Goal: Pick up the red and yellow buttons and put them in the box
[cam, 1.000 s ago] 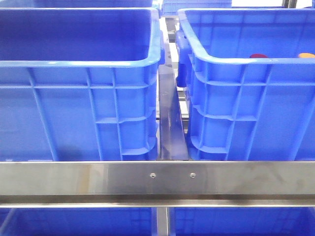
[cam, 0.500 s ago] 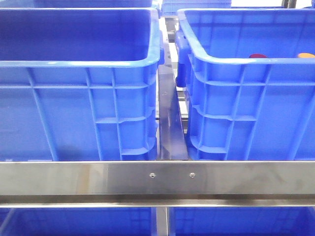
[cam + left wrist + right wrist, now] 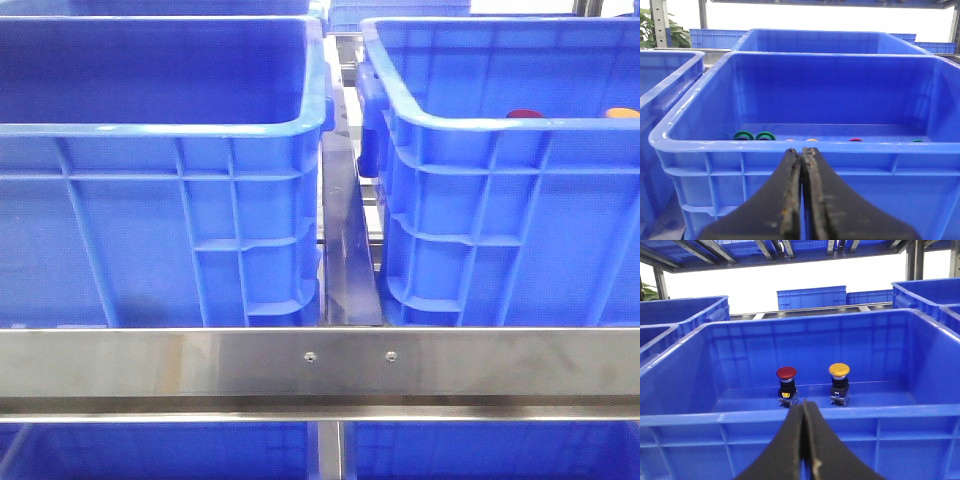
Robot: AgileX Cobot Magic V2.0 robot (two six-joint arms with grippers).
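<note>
The red button [image 3: 786, 372] and the yellow button [image 3: 839, 370] stand upright on black bases on the floor of the bright blue box [image 3: 865, 412]. In the front view only their domes, red [image 3: 525, 114] and yellow-orange [image 3: 623, 113], show over the rim of the box [image 3: 480, 125] on the right. My right gripper [image 3: 803, 402] is shut and empty, outside the box's near wall at rim height. My left gripper [image 3: 801, 150] is shut and empty, outside the near wall of the darker crate [image 3: 715, 146]. Neither gripper shows in the front view.
The darker blue crate [image 3: 150, 130] stands left of the box, a narrow gap with a metal strip [image 3: 345, 250] between them. It holds two green rings [image 3: 754, 135] and small orange and red pieces [image 3: 855, 139]. A steel rail [image 3: 320, 360] crosses in front. More blue crates stand behind.
</note>
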